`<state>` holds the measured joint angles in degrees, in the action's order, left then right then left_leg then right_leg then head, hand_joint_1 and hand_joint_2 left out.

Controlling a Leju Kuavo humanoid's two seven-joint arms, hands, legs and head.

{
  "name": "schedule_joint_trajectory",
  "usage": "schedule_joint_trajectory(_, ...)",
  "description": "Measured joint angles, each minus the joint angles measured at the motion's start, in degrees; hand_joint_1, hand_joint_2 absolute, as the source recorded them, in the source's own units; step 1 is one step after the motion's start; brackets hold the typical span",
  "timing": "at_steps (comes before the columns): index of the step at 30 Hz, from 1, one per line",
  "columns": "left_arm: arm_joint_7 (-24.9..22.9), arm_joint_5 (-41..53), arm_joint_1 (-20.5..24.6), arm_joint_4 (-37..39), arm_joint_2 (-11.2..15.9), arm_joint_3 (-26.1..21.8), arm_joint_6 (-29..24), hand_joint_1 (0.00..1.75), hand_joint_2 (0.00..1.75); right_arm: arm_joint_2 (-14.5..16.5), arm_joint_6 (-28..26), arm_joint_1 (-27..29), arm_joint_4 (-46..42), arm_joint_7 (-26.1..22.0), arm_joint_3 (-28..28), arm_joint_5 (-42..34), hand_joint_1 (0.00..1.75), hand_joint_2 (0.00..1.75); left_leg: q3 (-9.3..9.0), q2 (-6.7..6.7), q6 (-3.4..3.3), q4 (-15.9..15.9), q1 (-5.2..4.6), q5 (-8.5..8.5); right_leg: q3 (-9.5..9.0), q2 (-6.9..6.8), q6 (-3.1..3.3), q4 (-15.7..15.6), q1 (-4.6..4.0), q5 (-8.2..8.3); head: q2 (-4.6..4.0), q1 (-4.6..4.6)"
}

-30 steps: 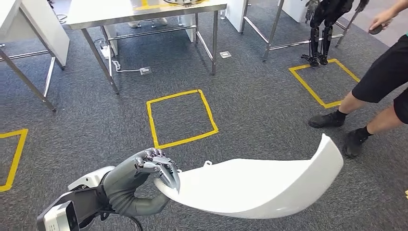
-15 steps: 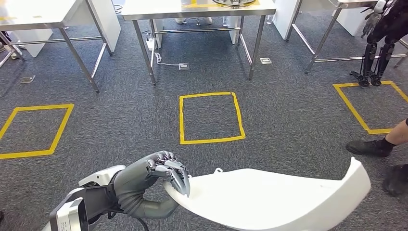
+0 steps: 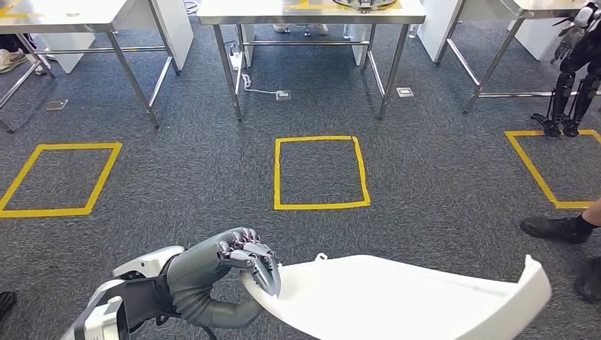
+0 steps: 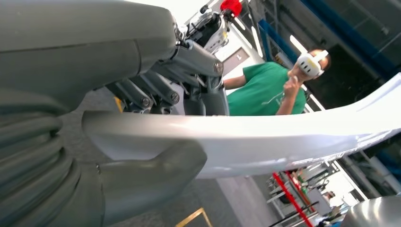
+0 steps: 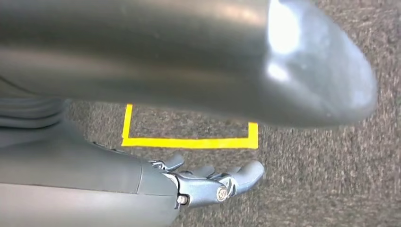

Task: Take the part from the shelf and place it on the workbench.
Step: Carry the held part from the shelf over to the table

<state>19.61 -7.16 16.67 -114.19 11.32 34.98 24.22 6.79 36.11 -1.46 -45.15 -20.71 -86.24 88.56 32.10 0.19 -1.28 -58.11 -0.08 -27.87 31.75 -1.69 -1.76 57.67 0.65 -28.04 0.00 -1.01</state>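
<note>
A long, curved white part (image 3: 397, 301) stretches from bottom centre to the lower right corner in the head view. My left hand (image 3: 248, 258) grips its left end, fingers curled over the top edge. The left wrist view shows the part (image 4: 283, 137) clamped between the thick thumb (image 4: 156, 170) and the darker fingers (image 4: 189, 61). My right hand (image 5: 208, 182) hangs above the carpet in the right wrist view, with its fingers stretched out and nothing in it. Steel workbenches (image 3: 312, 10) stand ahead across the floor.
Yellow tape squares (image 3: 322, 172) mark the grey carpet ahead and to both sides. A person's shoe (image 3: 560, 228) is at the right edge. Another robot's dark legs (image 3: 574, 85) stand far right. A person in a green shirt (image 4: 269, 90) appears in the left wrist view.
The whole picture has shifted, so the camera has turned: the tables and squares now lie squarer ahead and the person is nearly out at the right. My left hand still grips the part.
</note>
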Motion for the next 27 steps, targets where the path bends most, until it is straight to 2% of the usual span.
schedule_joint_trajectory(2,0.10,0.11,0.07,-0.01,-0.03,0.05,-0.01,1.75,1.75,-0.06,-0.07,-0.12,0.13,-0.04,0.01,-0.01,0.00,0.00,-0.23,-0.10,-0.66,0.31,0.26,0.30,1.11,0.53,-0.62,2.63,0.08,-1.71,0.00,0.36)
schedule_joint_trajectory(5,0.22,0.33,0.07,0.10,-0.10,0.13,-0.01,1.75,1.75,-0.18,-0.12,-0.11,0.39,-0.04,-0.02,-0.02,0.00,0.00,-0.24,-0.27,-1.11,0.35,0.31,0.37,6.30,1.15,-1.14,13.03,0.16,-6.52,0.00,1.00)
schedule_joint_trajectory(6,0.25,0.47,0.05,0.18,-0.10,0.17,-0.02,1.75,1.75,-0.19,-0.15,-0.09,0.53,-0.04,-0.03,-0.01,0.00,0.00,-0.24,-0.39,-1.13,0.33,0.29,0.34,7.73,1.16,-1.20,15.51,0.17,-7.07,0.00,1.09)
schedule_joint_trajectory(7,0.28,0.61,0.03,0.25,-0.11,0.22,-0.01,1.75,1.75,-0.19,-0.22,-0.08,0.69,-0.04,-0.04,-0.01,0.00,0.00,-0.27,-0.52,-1.11,0.32,0.28,0.29,8.21,1.17,-1.18,15.92,0.20,-6.46,0.00,1.18)
schedule_joint_trajectory(8,0.33,0.81,0.02,0.31,-0.14,0.26,-0.02,1.75,1.75,-0.20,-0.32,-0.08,0.86,-0.05,-0.05,0.00,0.00,0.00,-0.34,-0.65,-1.05,0.28,0.29,0.23,7.58,1.18,-1.11,14.10,0.23,-4.85,0.00,1.25)
schedule_joint_trajectory(10,0.42,1.07,0.02,0.34,-0.26,0.34,-0.01,1.75,1.75,-0.31,-0.67,-0.11,1.19,-0.06,-0.04,0.00,0.00,0.00,-0.54,-0.90,-0.74,0.17,0.24,-0.01,3.98,1.28,-0.81,6.14,0.27,-0.77,0.00,1.40)
schedule_joint_trajectory(11,0.45,1.16,0.04,0.34,-0.32,0.39,-0.01,1.75,1.75,-0.38,-0.84,-0.15,1.33,-0.07,-0.04,0.01,0.00,0.00,-0.58,-1.02,-0.48,0.09,0.15,-0.19,2.42,1.34,-0.52,2.78,0.18,0.46,0.00,1.44)
schedule_joint_trajectory(12,0.47,1.20,0.05,0.33,-0.36,0.46,0.00,1.75,1.75,-0.45,-1.03,-0.21,1.52,-0.08,-0.03,0.03,0.00,0.00,-0.59,-1.09,-0.16,0.07,0.08,-0.34,1.47,1.37,-0.17,0.70,0.05,0.95,0.00,1.46)
schedule_joint_trajectory(15,0.48,1.38,0.10,0.31,-0.37,0.66,0.04,1.75,1.75,-0.62,-1.40,-0.29,2.09,-0.16,-0.04,0.11,0.00,0.00,-0.71,-1.15,0.88,0.17,0.13,-0.68,1.08,1.30,1.08,-0.13,-0.20,0.79,0.00,1.39)
schedule_joint_trajectory(17,0.53,1.59,0.16,0.30,-0.37,0.74,0.16,1.75,1.75,-0.71,-1.71,-0.31,2.48,-0.25,-0.04,0.13,0.00,0.00,0.05,-0.95,1.48,-1.99,0.22,-1.97,0.65,1.19,1.89,-0.41,0.00,0.75,0.00,1.17)
schedule_joint_trajectory(18,0.58,1.71,0.16,0.31,-0.37,0.77,0.23,1.75,1.75,-0.75,-1.91,-0.33,2.67,-0.29,-0.03,0.13,0.00,0.00,1.38,-0.83,1.70,-4.84,0.28,-3.40,0.41,1.12,2.22,-0.51,0.07,0.66,0.00,0.96)
schedule_joint_trajectory(20,0.67,1.86,0.07,0.34,-0.37,0.84,0.39,1.75,1.75,-0.89,-2.22,-0.36,3.07,-0.31,-0.04,0.13,0.00,0.00,5.55,-0.70,1.96,-12.68,0.32,-6.72,0.08,1.05,2.57,-0.48,0.02,0.29,0.00,0.58)
schedule_joint_trajectory(21,0.67,1.91,0.00,0.37,-0.36,0.86,0.44,1.75,1.75,-0.93,-2.26,-0.35,3.24,-0.32,-0.04,0.13,0.00,0.00,7.38,-0.69,2.01,-15.68,0.33,-7.46,-0.09,1.03,2.61,-0.46,-0.01,0.07,0.00,0.49)
schedule_joint_trajectory(22,0.67,1.95,-0.05,0.39,-0.34,0.88,0.48,1.75,1.75,-0.99,-2.27,-0.34,3.40,-0.32,-0.04,0.13,0.00,0.00,8.31,-0.66,1.98,-16.77,0.33,-7.04,-0.34,1.03,2.57,-0.43,-0.03,-0.18,0.00,0.41)
schedule_joint_trajectory(23,0.68,1.96,-0.07,0.40,-0.33,0.89,0.49,1.75,1.75,-1.05,-2.27,-0.34,3.54,-0.32,-0.05,0.13,0.00,0.00,8.10,-0.62,1.86,-15.58,0.32,-5.47,-0.72,1.04,2.50,-0.42,-0.03,-0.48,0.00,0.32)
schedule_joint_trajectory(25,0.75,1.98,-0.05,0.41,-0.31,0.89,0.50,1.75,1.75,-1.11,-2.28,-0.34,3.79,-0.32,-0.05,0.13,0.00,0.00,5.14,-0.32,1.33,-8.13,0.25,-0.70,-1.66,1.04,2.20,-0.41,-0.04,-1.21,0.00,0.09)
schedule_joint_trajectory(26,0.79,1.98,-0.02,0.40,-0.32,0.89,0.50,1.75,1.75,-1.14,-2.28,-0.38,3.89,-0.32,-0.04,0.13,0.00,0.00,3.50,-0.11,1.03,-4.40,0.12,0.84,-2.02,1.05,1.93,-0.34,-0.15,-1.61,0.00,0.01)
schedule_joint_trajectory(27,0.81,1.98,0.00,0.38,-0.32,0.89,0.50,1.75,1.75,-1.18,-2.28,-0.42,3.97,-0.32,-0.04,0.13,0.00,0.00,2.41,0.05,0.73,-1.85,0.00,1.60,-2.24,1.02,1.62,-0.37,-0.22,-1.92,0.00,0.01)
